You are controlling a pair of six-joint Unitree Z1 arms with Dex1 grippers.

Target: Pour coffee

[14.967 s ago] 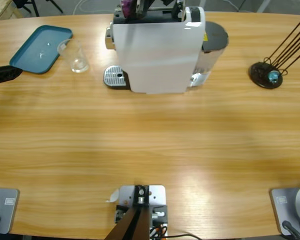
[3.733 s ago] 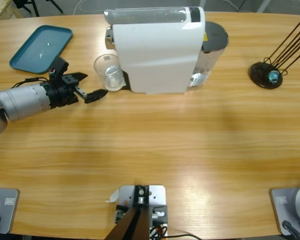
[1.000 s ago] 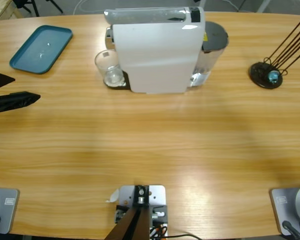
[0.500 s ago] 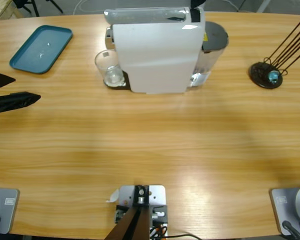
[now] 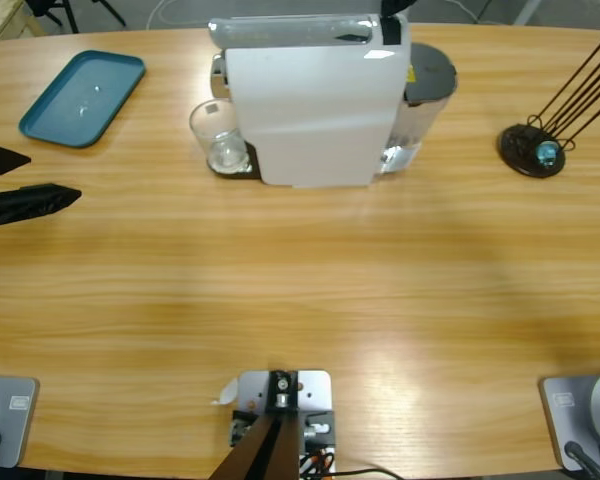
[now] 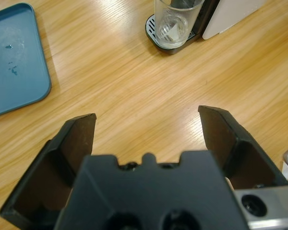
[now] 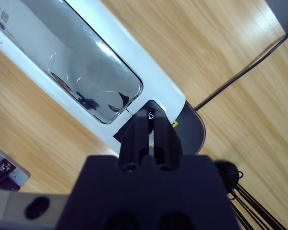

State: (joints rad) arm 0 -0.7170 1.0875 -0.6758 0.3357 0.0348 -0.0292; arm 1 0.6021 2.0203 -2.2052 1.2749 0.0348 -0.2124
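Glass: a clear tumbler (image 5: pixel 218 140) is standing upright on the drip tray (image 6: pixel 159 40) under the spout side of the white coffee machine (image 5: pixel 315 100), upper middle of the high view; in the left wrist view it is sitting at the top centre.
Coffee: I cannot make out any brown liquid in the tumbler; its bottom is looking clear and glinting, so the pour is likely not yet begun.
Left gripper (image 6: pixel 149 129): hanging spread wide and empty over bare worktop (image 5: pixel 310 290), well apart from the glass, at the left edge of the high view (image 5: pixel 10 180).
Right gripper (image 7: pixel 151 122): jaws pressed together, tip sitting at the dark panel on the machine's top near its rear end, looking as if it is working a button there.
Tray: a teal tray (image 5: pixel 80 97) is lying in the upper left of the high view, nothing on it.
Handling: the tumbler is looking thin-walled, smooth and breakable, light while unfilled; once it is holding liquid any tilt risks a spill.
Hold: I would be taking it by the straight side wall around mid-height, jaws on opposite sides, keeping it level and squeezing gently, coming in from the side away from the machine.
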